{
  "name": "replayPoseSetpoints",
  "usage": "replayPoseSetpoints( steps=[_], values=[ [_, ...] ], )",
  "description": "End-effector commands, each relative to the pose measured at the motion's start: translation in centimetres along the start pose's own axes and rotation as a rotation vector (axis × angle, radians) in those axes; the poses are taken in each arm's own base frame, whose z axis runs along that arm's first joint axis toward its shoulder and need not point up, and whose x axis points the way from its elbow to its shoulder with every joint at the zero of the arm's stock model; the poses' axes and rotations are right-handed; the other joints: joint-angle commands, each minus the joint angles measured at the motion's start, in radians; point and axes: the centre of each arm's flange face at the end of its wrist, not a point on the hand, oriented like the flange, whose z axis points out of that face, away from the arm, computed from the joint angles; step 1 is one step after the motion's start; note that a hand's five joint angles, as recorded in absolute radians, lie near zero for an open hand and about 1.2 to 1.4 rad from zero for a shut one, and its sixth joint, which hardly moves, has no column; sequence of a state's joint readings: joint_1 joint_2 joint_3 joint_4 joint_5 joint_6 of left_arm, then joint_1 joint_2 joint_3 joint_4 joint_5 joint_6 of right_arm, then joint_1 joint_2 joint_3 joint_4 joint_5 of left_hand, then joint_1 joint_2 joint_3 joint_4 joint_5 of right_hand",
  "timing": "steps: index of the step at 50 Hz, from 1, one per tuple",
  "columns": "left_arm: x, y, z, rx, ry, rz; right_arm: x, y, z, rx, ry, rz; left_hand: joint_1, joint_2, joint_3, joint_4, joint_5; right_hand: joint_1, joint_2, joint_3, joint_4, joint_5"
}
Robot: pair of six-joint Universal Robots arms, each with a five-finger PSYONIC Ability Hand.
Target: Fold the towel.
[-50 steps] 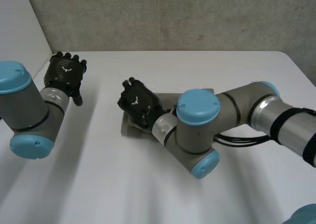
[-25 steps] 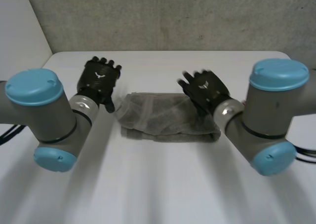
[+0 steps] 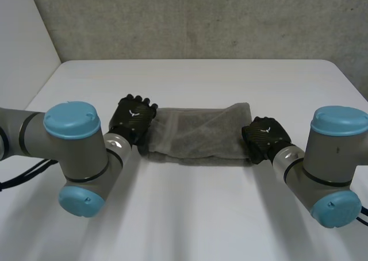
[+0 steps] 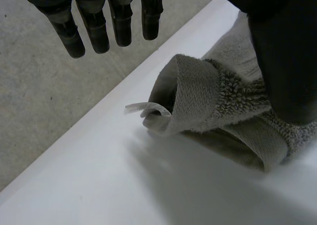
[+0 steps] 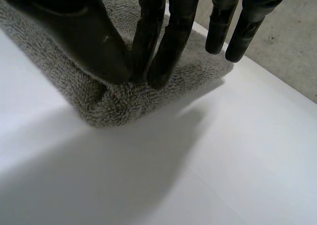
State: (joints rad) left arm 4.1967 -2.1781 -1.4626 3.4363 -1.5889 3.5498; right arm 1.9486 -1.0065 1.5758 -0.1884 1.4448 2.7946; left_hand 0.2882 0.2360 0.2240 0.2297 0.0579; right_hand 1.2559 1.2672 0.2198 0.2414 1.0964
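Observation:
A grey towel (image 3: pixel 198 137), folded into a long strip, lies across the middle of the white table (image 3: pixel 201 215). My left hand (image 3: pixel 133 118) sits at the strip's left end. In the left wrist view its fingers (image 4: pixel 94 27) hang up and to the left of the rolled end of the towel (image 4: pixel 198 96), and its thumb (image 4: pixel 285 61) rests over the cloth. My right hand (image 3: pixel 265 135) is at the strip's right end. There the thumb (image 5: pixel 84 31) and two fingers (image 5: pixel 168 36) pinch the towel's (image 5: pixel 124 106) top layer near its corner, while the other fingers stay straight.
A small white label (image 4: pixel 146 108) sticks out of the towel's left end. The table's far edge runs beyond both hands, with grey floor (image 4: pixel 39 86) past it. Grey floor shows behind the table.
Both arms have swung to the right and lowered, the left hand to the towel's left end and the right hand from the middle to its right end. The right hand's fingers closed onto the cloth.

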Motion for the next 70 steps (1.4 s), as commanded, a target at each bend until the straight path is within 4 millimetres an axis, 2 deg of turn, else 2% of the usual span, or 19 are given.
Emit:
replayPoseSetpoints(
  steps=[1, 11, 14, 15, 16, 17, 18, 24, 25, 29, 36, 49, 53, 58, 60, 62, 65, 67, 70],
  values=[
    [0.1, 0.3, -0.1, -0.01, 0.002, 0.0, 0.3, 0.3, 0.0, -0.008, 0.007, 0.004, -0.113, -0.061, -0.049, -0.055, -0.057, 0.14, 0.129, -0.045, -0.067, 0.125],
    [0.2, 0.2, -0.4, -0.021, 0.001, -0.005, 2.1, 0.9, -0.7, -0.027, 0.034, 0.025, -0.116, -0.064, -0.049, -0.055, -0.058, 0.14, 0.129, -0.045, -0.067, 0.125],
    [0.2, 0.2, -0.6, -0.028, -0.007, -0.005, 3.1, 1.0, -1.1, -0.032, 0.052, 0.028, -0.113, -0.061, -0.049, -0.055, -0.057, 0.14, 0.129, -0.045, -0.067, 0.125],
    [0.2, 0.2, -0.6, -0.028, -0.007, -0.005, 3.3, 1.1, -1.3, -0.034, 0.056, 0.03, -0.113, -0.061, -0.049, -0.055, -0.057, -0.001, -0.012, -0.045, -0.067, -0.016],
    [0.2, 0.2, -0.7, -0.029, -0.012, -0.005, 3.3, 1.1, -1.4, -0.033, 0.058, 0.04, -0.116, -0.064, -0.049, -0.055, -0.058, -0.43, -0.441, -0.045, -0.067, -0.445],
    [0.3, 0.1, -0.7, -0.029, -0.01, -0.004, 3.3, 1.1, -1.4, -0.033, 0.058, 0.04, -0.116, -0.064, -0.049, -0.055, -0.058, -0.434, -0.445, -0.045, -0.067, -0.449],
    [0.3, 0.1, -0.7, -0.029, -0.01, -0.004, 3.3, 1.0, -1.7, -0.032, 0.06, 0.042, -0.116, -0.064, -0.049, -0.055, -0.058, -0.611, -0.623, -0.045, -0.067, -0.626],
    [0.3, -0.5, -1.1, -0.021, -0.007, -0.008, 3.8, -0.5, -2.1, 0.046, 0.108, 0.043, -0.113, -0.061, -0.049, -0.055, -0.057, -0.619, -0.63, -0.045, -0.067, -0.634],
    [0.2, -1.1, -1.5, -0.015, -0.005, -0.008, 3.8, -0.5, -2.1, 0.047, 0.108, 0.043, -0.113, -0.061, -0.049, -0.055, -0.057, -0.619, -0.63, -0.045, -0.067, -0.634],
    [-0.2, -1.9, -2.1, -0.012, -0.006, -0.027, 3.9, -1.2, -2.2, 0.08, 0.116, 0.114, -0.113, -0.061, -0.049, -0.055, -0.057, -0.634, -0.645, -0.045, -0.067, -0.649],
    [-1.0, -3.4, -3.1, -0.005, -0.001, -0.171, 2.3, -0.7, -1.7, 0.09, 0.072, 0.146, -0.116, -0.064, -0.049, -0.055, -0.058, -0.645, -0.657, -0.045, -0.067, -0.66],
    [-1.7, -2.1, -2.8, -0.072, 0.104, -0.367, 0.9, 0.8, -0.5, 0.073, 0.027, 0.147, -0.113, -0.061, -0.049, -0.055, -0.057, -0.666, -0.677, -0.045, -0.067, -0.681],
    [-2.2, -1.6, -2.5, -0.081, 0.094, -0.375, 0.8, 1.4, -0.2, 0.06, 0.023, 0.149, -0.116, -0.064, -0.049, -0.055, -0.058, -0.663, -0.674, -0.045, -0.067, -0.678],
    [-1.7, -0.4, -2.1, -0.112, 0.1, -0.375, 0.6, 2.0, 0.3, 0.063, 0.022, 0.148, -0.113, -0.061, -0.049, -0.055, -0.057, -0.596, -0.607, -0.045, -0.067, -0.611],
    [-1.6, -0.1, -2.0, -0.12, 0.102, -0.376, 0.7, 2.0, 0.4, 0.065, 0.024, 0.148, -0.113, -0.061, -0.049, -0.055, -0.057, -0.499, -0.51, -0.045, -0.067, -0.514],
    [-1.5, 0.3, -1.9, -0.131, 0.101, -0.375, 0.8, 2.0, 0.5, 0.069, 0.029, 0.147, -0.113, -0.061, -0.049, -0.055, -0.057, -0.224, -0.235, -0.045, -0.067, -0.239],
    [-1.3, 0.7, -1.8, -0.142, 0.104, -0.374, 1.0, 2.1, 0.5, 0.064, 0.035, 0.149, -0.113, -0.061, -0.049, -0.055, -0.057, -0.091, -0.102, -0.045, -0.067, -0.106],
    [-1.2, 0.8, -1.7, -0.146, 0.104, -0.374, 1.4, 2.1, 0.2, 0.062, 0.043, 0.153, -0.116, -0.064, -0.049, -0.055, -0.058, 0.12, 0.109, -0.045, -0.067, 0.105],
    [-1.2, 0.8, -1.7, -0.146, 0.104, -0.374, 1.5, 1.5, -0.4, 0.075, 0.044, 0.15, -0.116, -0.064, -0.049, -0.055, -0.058, 0.14, 0.129, -0.045, -0.067, 0.125]
  ],
)
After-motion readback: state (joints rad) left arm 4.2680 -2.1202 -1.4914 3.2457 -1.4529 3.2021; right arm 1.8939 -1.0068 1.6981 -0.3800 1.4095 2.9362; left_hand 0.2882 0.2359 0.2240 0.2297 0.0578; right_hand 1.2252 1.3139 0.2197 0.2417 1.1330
